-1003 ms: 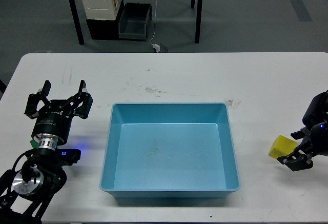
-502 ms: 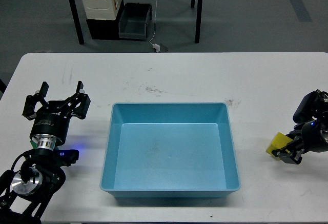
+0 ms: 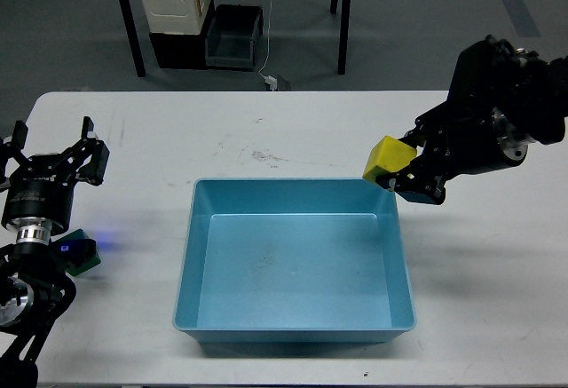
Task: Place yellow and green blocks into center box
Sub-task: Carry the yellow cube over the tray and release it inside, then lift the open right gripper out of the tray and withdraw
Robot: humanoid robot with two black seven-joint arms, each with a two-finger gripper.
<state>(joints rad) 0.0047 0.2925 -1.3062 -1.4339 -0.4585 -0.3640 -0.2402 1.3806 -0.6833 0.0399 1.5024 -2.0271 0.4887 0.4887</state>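
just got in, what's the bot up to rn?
The right gripper holds the yellow block in the air at the blue box's far right corner, not yet released. The box has nothing in it. The left gripper has its jaws open and empty at the table's left edge. The green block lies on the table beside that arm, partly hidden.

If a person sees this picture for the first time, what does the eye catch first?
First the big blue box in the middle of the white table. Next the yellow block, held by the right gripper above the box's far right corner. At the left edge, a green block lies under the open left gripper.
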